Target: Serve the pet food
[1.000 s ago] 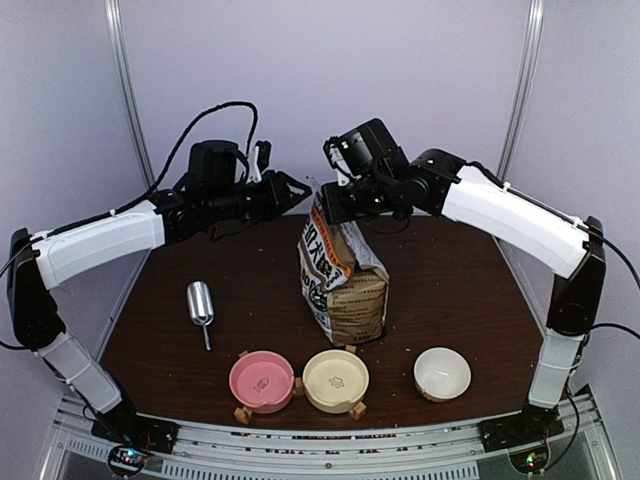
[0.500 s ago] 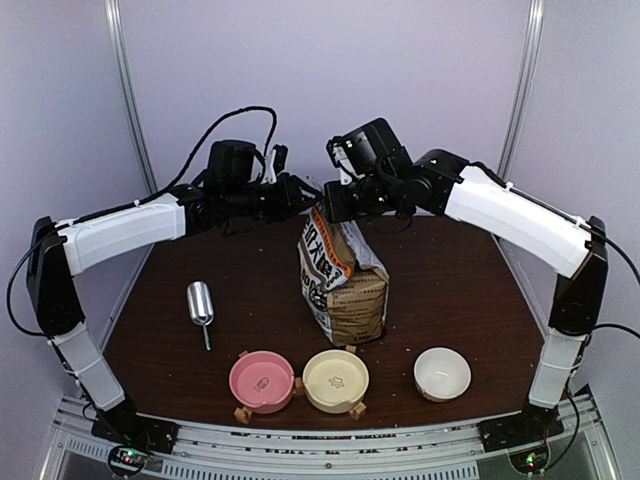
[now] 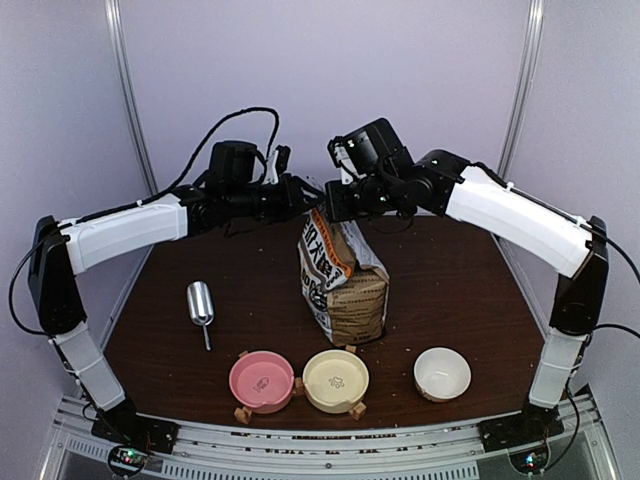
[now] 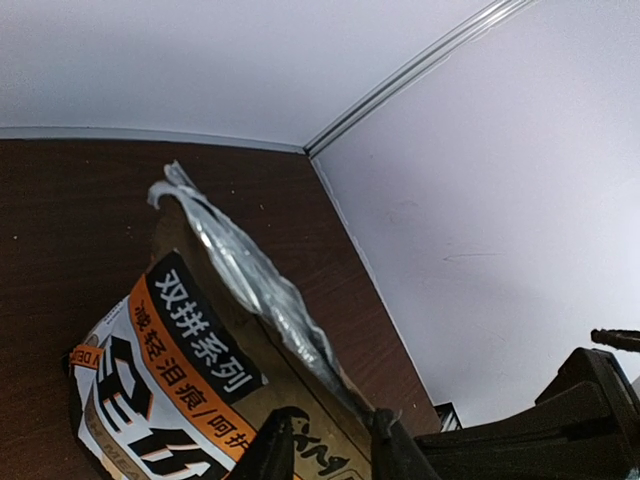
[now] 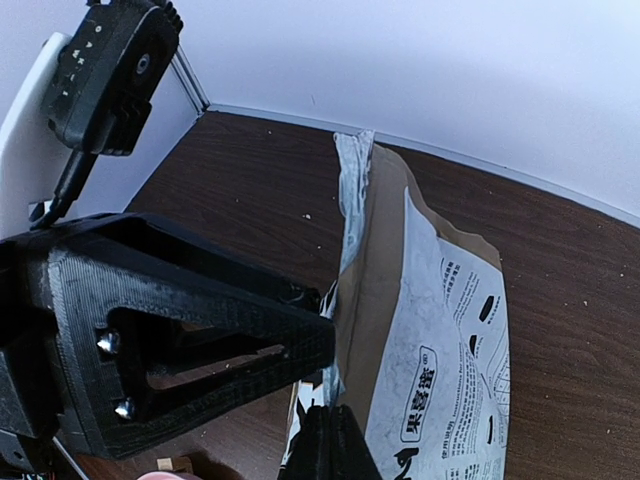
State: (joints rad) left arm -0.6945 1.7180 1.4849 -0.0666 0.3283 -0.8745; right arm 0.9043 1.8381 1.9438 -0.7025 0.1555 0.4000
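Observation:
The pet food is hidden; nothing of it shows outside the kraft-brown printed bag point(image 3: 343, 275), which stands upright mid-table. My right gripper point(image 3: 335, 208) is shut on the bag's crumpled top rim, its fingertips point(image 5: 326, 412) pinched together on the silver lining edge of the bag point(image 5: 440, 320). My left gripper point(image 3: 312, 190) reaches in from the left at the same top corner. Its jaws point(image 4: 332, 420) stand apart, with the bag's front panel point(image 4: 170, 340) seen through the gap and the foil rim point(image 4: 250, 270) running up to the right finger.
A metal scoop point(image 3: 201, 303) lies on the table left of the bag. Along the front edge stand a pink bowl point(image 3: 262, 380), a cream bowl point(image 3: 336, 380) and a white bowl point(image 3: 442, 372). Walls close in behind and at both sides.
My left arm has swung right and brought its gripper up to the bag's top corner, with the jaws narrowing slightly. The right gripper and the bag have stayed put.

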